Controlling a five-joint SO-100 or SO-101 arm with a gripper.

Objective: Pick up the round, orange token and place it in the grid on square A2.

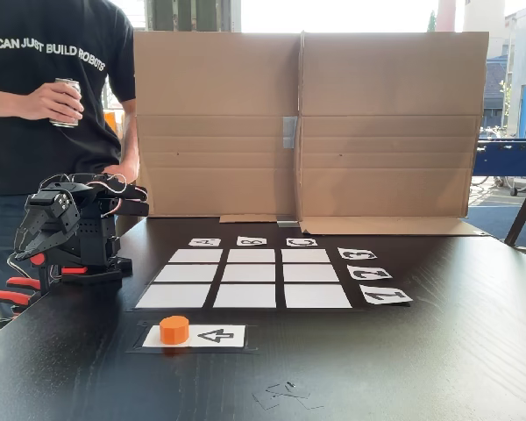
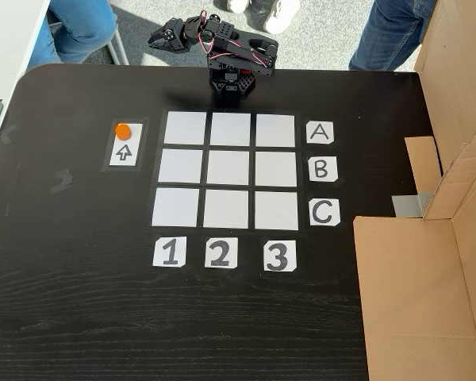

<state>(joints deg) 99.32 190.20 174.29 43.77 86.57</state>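
Observation:
The orange token (image 1: 174, 329) (image 2: 123, 131) stands on one end of a white card with a black arrow (image 1: 212, 335) (image 2: 125, 149), beside the grid (image 1: 251, 255) (image 2: 179, 168). Square A2 (image 1: 185, 273) (image 2: 231, 129) is bare white paper, as are the other cells. The black arm is folded up at the table's edge, well away from the token. Its gripper (image 1: 24, 246) (image 2: 155, 38) hangs past the edge, jaws together and holding nothing.
A folded cardboard wall (image 1: 307, 123) (image 2: 452, 159) stands along the side of the table beyond the 3 cells. A person holding a can (image 1: 67, 101) stands behind the arm. Red clamps (image 1: 9, 296) hold the arm's base. Bits of tape (image 1: 285, 390) lie near the front edge.

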